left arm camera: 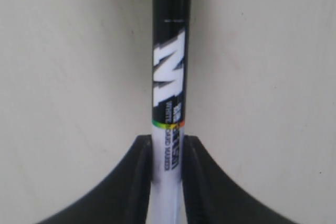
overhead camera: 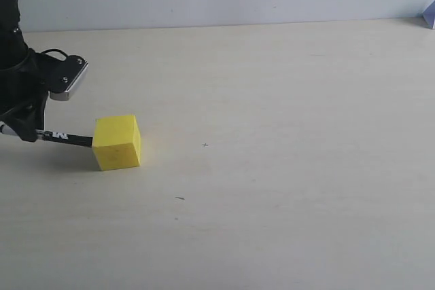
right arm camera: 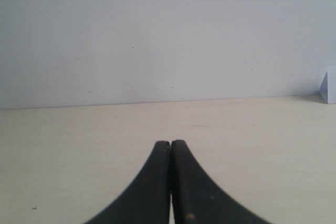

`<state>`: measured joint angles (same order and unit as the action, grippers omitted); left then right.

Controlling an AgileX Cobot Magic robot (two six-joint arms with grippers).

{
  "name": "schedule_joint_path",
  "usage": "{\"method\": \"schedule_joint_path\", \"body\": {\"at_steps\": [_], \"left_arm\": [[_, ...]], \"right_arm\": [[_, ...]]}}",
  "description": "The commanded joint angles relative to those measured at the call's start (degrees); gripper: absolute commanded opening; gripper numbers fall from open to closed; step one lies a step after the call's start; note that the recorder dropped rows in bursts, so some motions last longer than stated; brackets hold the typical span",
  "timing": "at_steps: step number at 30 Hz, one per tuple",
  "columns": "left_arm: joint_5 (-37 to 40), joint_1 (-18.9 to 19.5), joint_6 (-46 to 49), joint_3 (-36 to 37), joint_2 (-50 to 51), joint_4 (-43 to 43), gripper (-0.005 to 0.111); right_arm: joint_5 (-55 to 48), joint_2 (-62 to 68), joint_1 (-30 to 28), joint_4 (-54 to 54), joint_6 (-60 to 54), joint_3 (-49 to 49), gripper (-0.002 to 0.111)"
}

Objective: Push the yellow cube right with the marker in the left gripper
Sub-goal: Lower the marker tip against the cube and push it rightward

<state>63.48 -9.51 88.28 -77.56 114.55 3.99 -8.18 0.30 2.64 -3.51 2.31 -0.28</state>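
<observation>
Left gripper (overhead camera: pixel 30 132) sits at the left edge of the exterior frame, fingers clamped on the white barrel of the marker (overhead camera: pixel 68 138). The marker lies nearly level and points rightward, its black end reaching the left face of the yellow cube (overhead camera: pixel 117 142). The cube rests flat on the pale table (overhead camera: pixel 285 168), left of centre and slightly below mid-height; the right gripper (right arm camera: pixel 170 148) shows only in its wrist view, fingers pressed together.
</observation>
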Motion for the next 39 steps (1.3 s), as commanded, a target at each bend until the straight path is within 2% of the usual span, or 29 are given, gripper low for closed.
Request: {"method": "schedule_joint_path", "body": {"at_steps": [1,4,8,12,17,23,30,35,39], "left_arm": [[2.1,1.3,-4.7,-0.4,-0.1,0.0,0.0],[2.5,1.3,-8.9,-0.4,-0.1,-1.2,0.0],[3.7,1.3,-9.3,-0.4,-0.1,-1.3,0.0],[3.9,3.0,-9.4,0.0,-0.1,-4.3,0.0],[0.3,4.4,-8.8,5.2,-0.3,-3.6,0.0],[-7.3,4.4,-5.7,7.8,-3.6,-5.2,0.0],[-9.3,4.4,-0.1,7.8,-3.9,-11.5,0.0],[-10.6,2.3,7.1,7.8,-3.9,-20.1,0.0],[-13.9,1.9,7.1,7.8,-3.9,-20.2,0.0]], "right_arm": [[0.6,-0.3,0.0,0.0,-0.1,0.3,0.0],[0.6,-0.3,0.0,0.0,-0.1,0.3,0.0],[0.6,-0.3,0.0,0.0,-0.1,0.3,0.0],[0.6,-0.3,0.0,0.0,-0.1,0.3,0.0],[0.6,-0.3,0.0,0.0,-0.1,0.3,0.0],[0.6,-0.3,0.0,0.0,-0.1,0.3,0.0],[0.6,-0.3,0.0,0.0,-0.1,0.3,0.0],[0.6,-0.3,0.0,0.0,-0.1,0.3,0.0],[0.6,-0.3,0.0,0.0,-0.1,0.3,0.0]]}}
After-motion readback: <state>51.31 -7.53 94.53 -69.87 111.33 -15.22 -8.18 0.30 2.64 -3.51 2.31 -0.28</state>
